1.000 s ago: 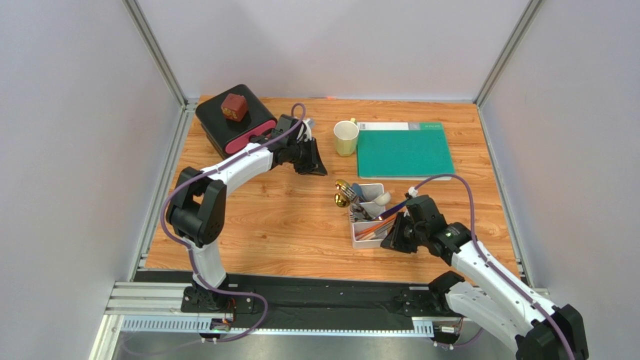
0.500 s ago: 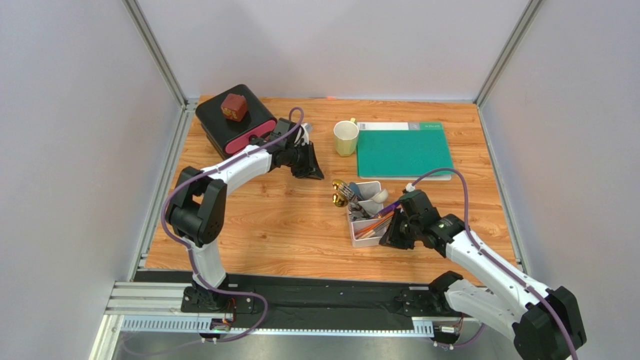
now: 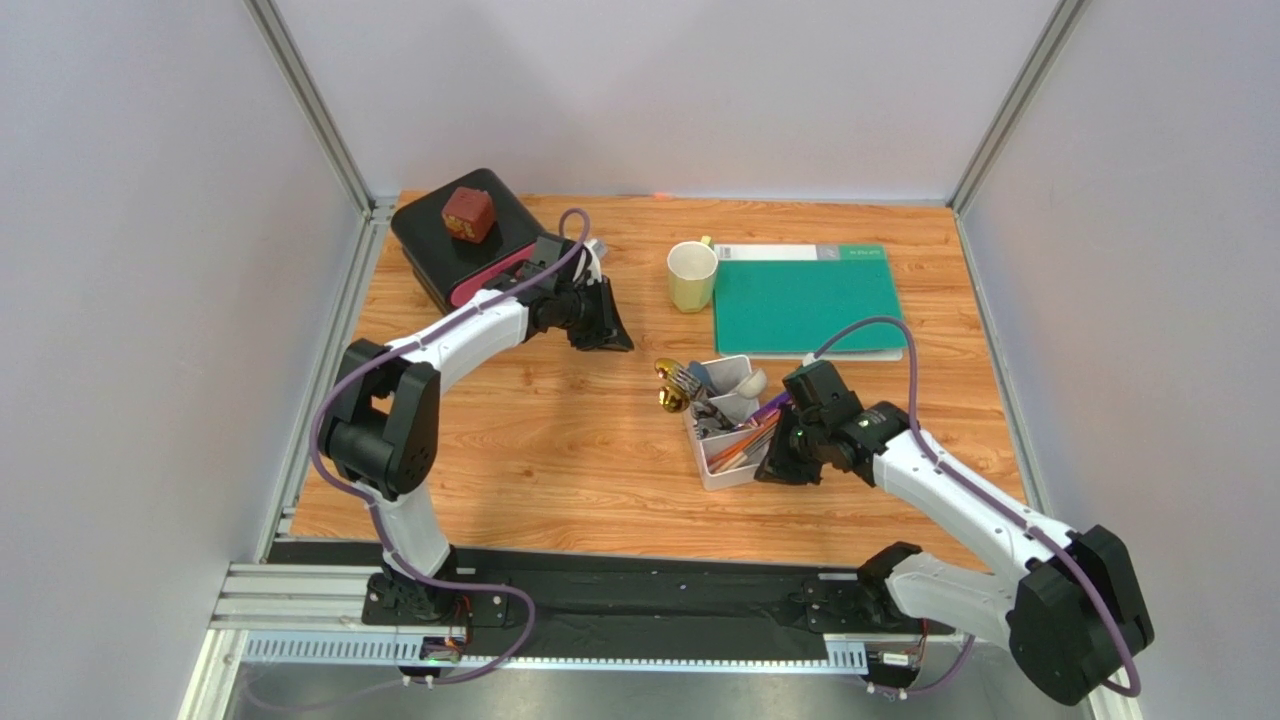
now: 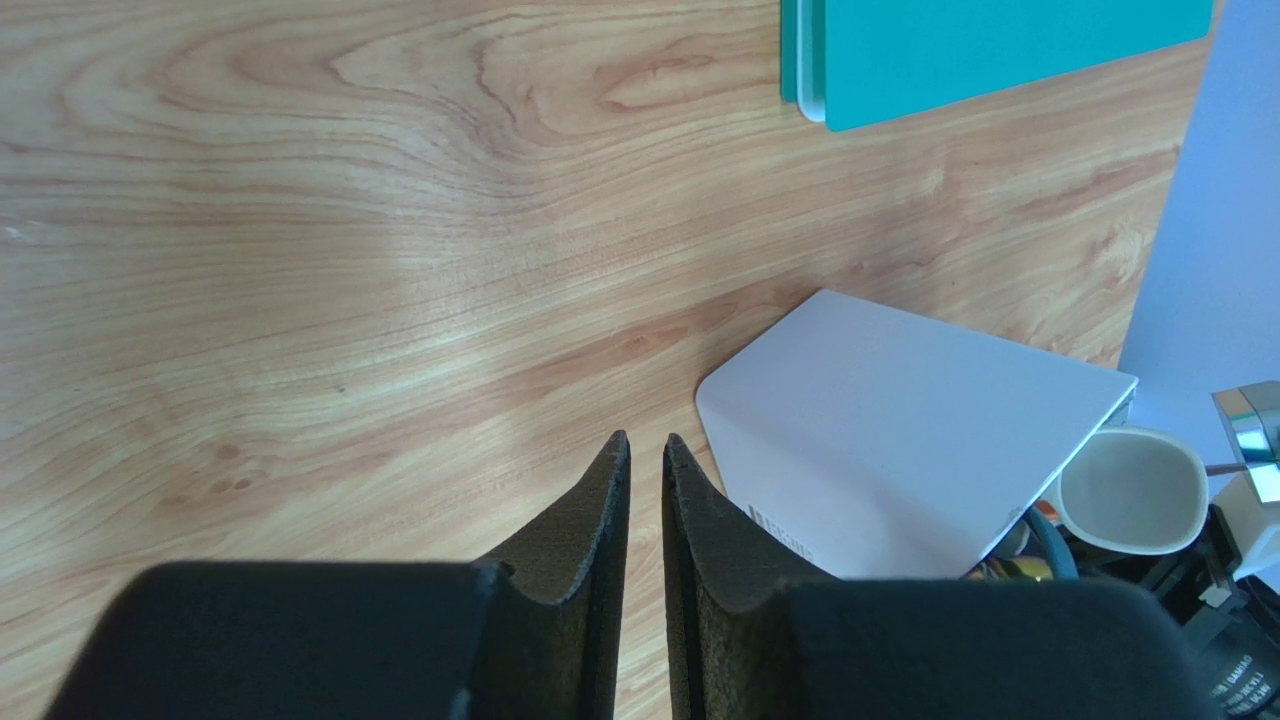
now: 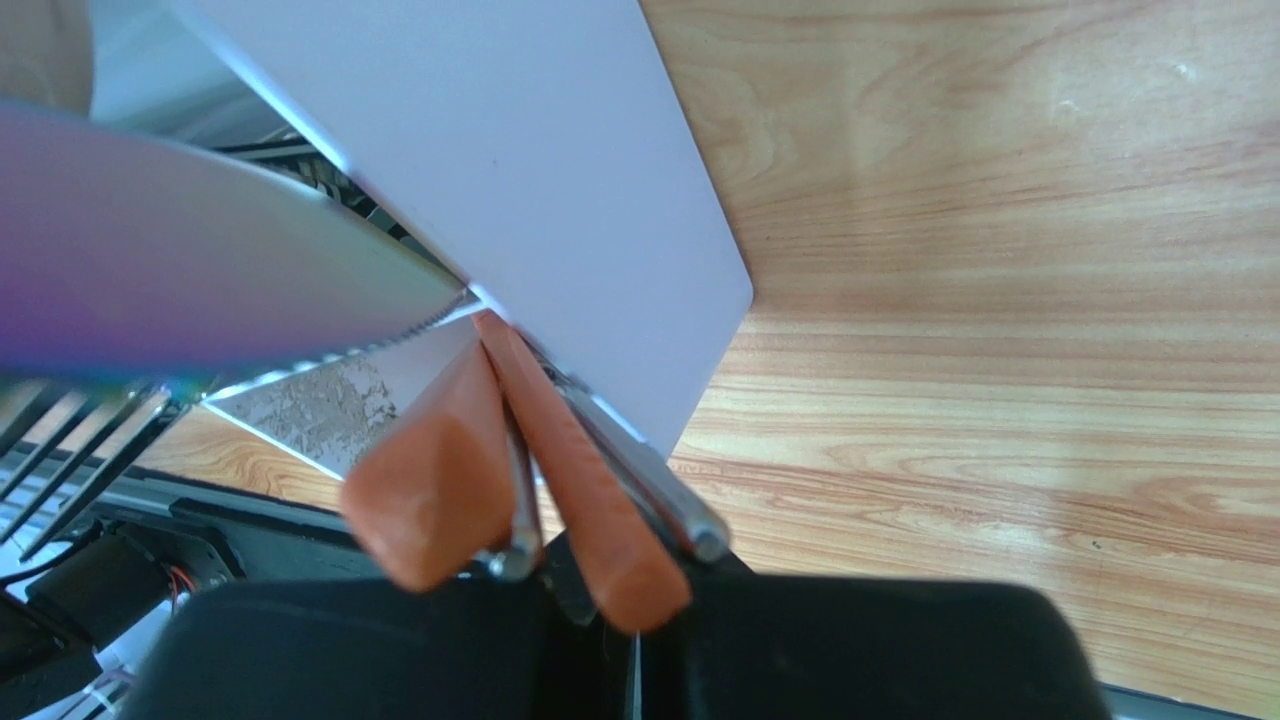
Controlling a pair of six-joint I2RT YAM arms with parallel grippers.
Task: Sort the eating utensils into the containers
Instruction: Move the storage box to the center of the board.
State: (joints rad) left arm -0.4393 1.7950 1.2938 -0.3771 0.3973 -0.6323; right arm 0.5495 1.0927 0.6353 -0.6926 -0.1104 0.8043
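Your right claw is clenched tight at the near end of the white plastic tray, right-centre on the woodgrain bench. Smooth orange chopsticks poke out over it. Your left claw, rough black pads barely apart, grips nothing.

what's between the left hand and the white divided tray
Only bare wooden tabletop: the left wrist view shows nothing between the left hand and the white plastic divided tray.

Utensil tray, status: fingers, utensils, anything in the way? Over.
Left fingers slightly apart, empty. Right fingers shut at tray's near end. Utensils in tray, orange sticks overhanging that end. Mug, green mat stand clear.
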